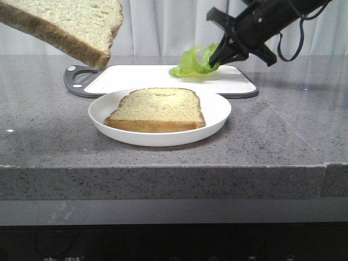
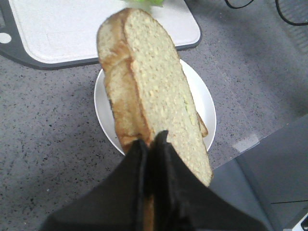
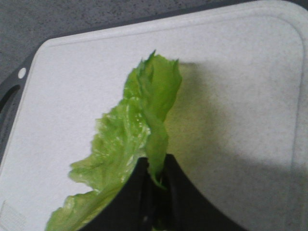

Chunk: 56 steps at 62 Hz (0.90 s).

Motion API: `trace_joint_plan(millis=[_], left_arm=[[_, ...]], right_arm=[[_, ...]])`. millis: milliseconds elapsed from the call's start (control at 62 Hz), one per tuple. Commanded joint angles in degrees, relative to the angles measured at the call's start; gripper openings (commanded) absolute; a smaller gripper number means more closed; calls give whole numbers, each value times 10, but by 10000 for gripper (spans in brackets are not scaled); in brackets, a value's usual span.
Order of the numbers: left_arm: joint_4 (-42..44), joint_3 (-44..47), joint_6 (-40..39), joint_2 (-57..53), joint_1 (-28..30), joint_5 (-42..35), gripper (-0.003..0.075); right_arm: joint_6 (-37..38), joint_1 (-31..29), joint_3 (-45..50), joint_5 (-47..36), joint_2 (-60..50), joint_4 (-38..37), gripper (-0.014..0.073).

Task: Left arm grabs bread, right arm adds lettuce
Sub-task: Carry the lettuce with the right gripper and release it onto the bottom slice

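The step in hand looks like the adding of the lettuce: both arms already carry their things, and nothing green lies on the plate yet.

The black left gripper with two broad wedge-shaped fingers (image 2: pixel 153 144) is clenched on the crust edge of the thick, pale, speckled slice of bread with a brown crust (image 1: pixel 68 27). In the front view this slice hangs in the air at about 10 o'clock from the round white plate (image 1: pixel 217 109), tilted, well above the grey speckled stone counter (image 1: pixel 283 136). The left wrist view shows it standing on edge over the plate.

The slim black right gripper with looping cables (image 1: pixel 220 57) has its jaws pinched on the small, ruffled, bright green lettuce leaf (image 1: pixel 191 62). The leaf is over the far part of the white cutting board with a dark grey rim (image 1: pixel 136 76), at about 1 o'clock from the plate. Whether its lower tip is touching the board, I cannot tell.

On the plate lies a thinner tan slice of bread (image 1: pixel 156 109), flat and bare on top.

The next move, I judge, calls for the right arm to bring the leaf toward 7 o'clock, over the tan slice, lower it and release it there. The held slice should be kept aside, so the two arms do not meet above the plate.
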Motion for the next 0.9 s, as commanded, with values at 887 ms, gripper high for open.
trace_joint_plan(millis=[887], left_arm=[[-32, -16, 2, -14, 1, -22, -20]], right_arm=[[-532, -3, 428, 225, -317, 424, -118]])
